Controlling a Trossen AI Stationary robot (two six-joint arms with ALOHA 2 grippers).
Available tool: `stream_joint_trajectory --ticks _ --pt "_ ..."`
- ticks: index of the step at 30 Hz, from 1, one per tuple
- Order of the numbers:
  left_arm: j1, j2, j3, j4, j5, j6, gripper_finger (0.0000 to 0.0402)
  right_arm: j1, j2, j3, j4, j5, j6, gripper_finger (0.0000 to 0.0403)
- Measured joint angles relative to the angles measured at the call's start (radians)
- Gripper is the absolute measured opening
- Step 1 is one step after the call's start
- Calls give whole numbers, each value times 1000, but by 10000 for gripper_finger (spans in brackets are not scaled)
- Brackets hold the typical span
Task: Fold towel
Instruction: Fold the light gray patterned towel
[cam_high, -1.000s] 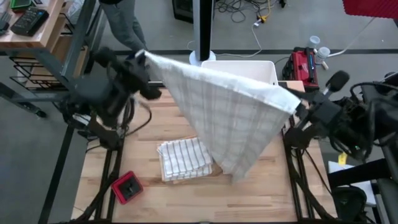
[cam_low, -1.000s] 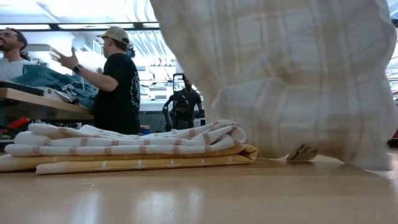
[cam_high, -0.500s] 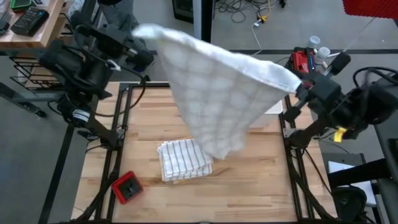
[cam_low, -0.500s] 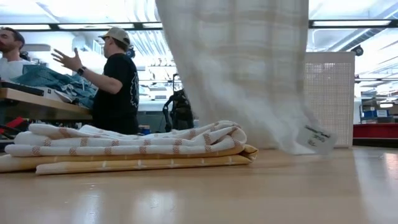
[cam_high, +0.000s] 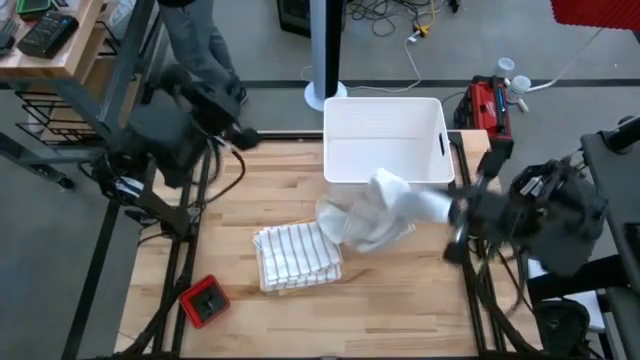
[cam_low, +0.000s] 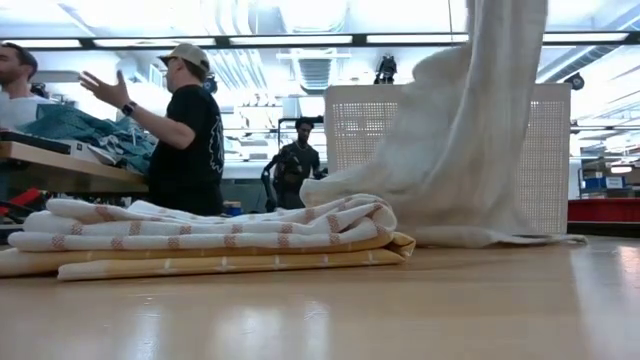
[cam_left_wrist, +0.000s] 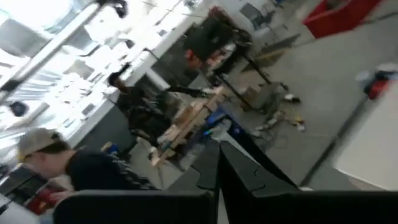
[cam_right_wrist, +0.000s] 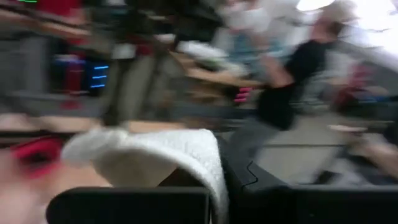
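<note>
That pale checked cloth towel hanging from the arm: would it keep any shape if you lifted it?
Probably not. The pale checked cloth towel droops from the right end effector and bunches on the wooden table, so it looks floppy. It likely weighs little, hanging from one pinched corner. The left end effector holds nothing.

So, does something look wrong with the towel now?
Yes. The towel hangs bunched from the right gripper only, its lower part crumpled on the table beside the folded stack. The left gripper holds nothing.
</note>
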Motion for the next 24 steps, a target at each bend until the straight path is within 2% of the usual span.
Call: stream_joint_trajectory --ticks 2,3,5,7,8,9,11,16,21,24 --pt "-25 4 -9 -199 89 -220 0 18 24 0 -36 -62 84 0" --pt "-41 5 -12 -304 193 -350 0 27 36 0 -56 -78 125 0" --pt "-58 5 -22 -453 515 -584 0 46 59 0 -98 -98 205 0" --pt "-56 6 -70 -493 862 -720 0 65 83 0 -152 -136 279 0" --pt "-63 8 -108 -488 985 -754 0 74 94 0 -177 -164 309 0" --pt "-77 10 -158 -479 1065 -771 0 83 105 0 -203 -183 344 0" --pt "-116 16 -266 -448 1111 -774 0 97 128 0 -245 -196 414 0" --pt "-133 11 -558 -264 1083 -769 0 120 188 0 -307 -222 557 0" --pt "-101 16 -881 152 1183 -798 21 129 245 0 -312 -293 648 0" --pt "-65 16 -1040 434 1186 -809 48 129 277 0 -331 -378 690 0"
